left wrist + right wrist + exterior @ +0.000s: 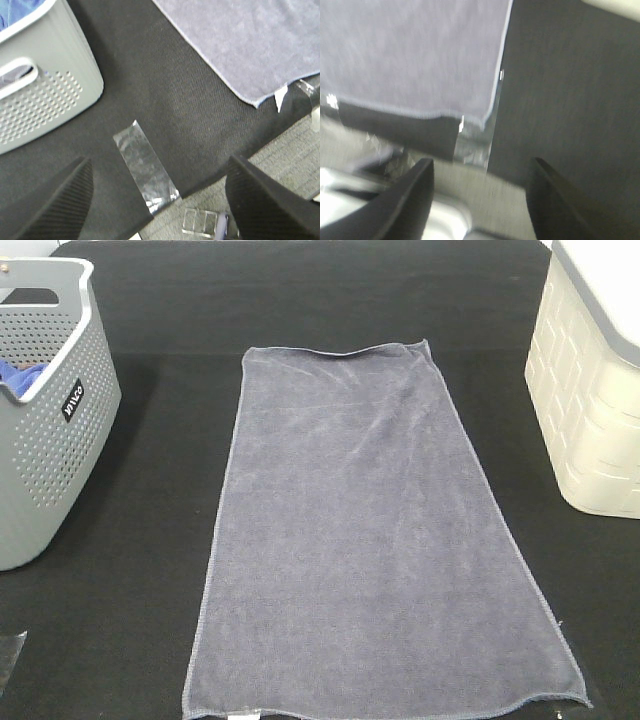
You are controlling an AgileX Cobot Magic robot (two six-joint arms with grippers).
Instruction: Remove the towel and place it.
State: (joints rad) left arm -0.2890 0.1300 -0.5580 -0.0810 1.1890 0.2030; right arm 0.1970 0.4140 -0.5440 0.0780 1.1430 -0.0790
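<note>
**Q:** Nearest the high camera, what lies at the front edge?

**A:** Slate-grey towel [370, 540], spread flat on the black table [140, 640]. It runs lengthwise from the near edge toward the far side, between two baskets and touching neither. Its far hem is slightly folded over, and its nearest hem is partly cut off by the frame.

**Q:** What are the baskets like?

**A:** On the left stands a grey perforated basket [50, 440] with a handle slot and a small dark label; something blue [15, 372] shows inside, mostly hidden by the wall. On the right stands a cream basket [590, 410], cut off by the frame edge. Both are only partly in view.

**Q:** Where are the arms?

**A:** Neither appears in the high view. The left gripper [160, 200] shows in its wrist view, jaws apart and holding nothing, above a strip of clear tape [145, 167] near the table's edge. One towel corner and the grey basket show beyond it. The right gripper [480, 200] also has its jaws apart and empty. Its view is blurred; another towel corner and a patch of shiny tape [475, 147] can be made out, while the shapes below the table edge are unclear.
</note>
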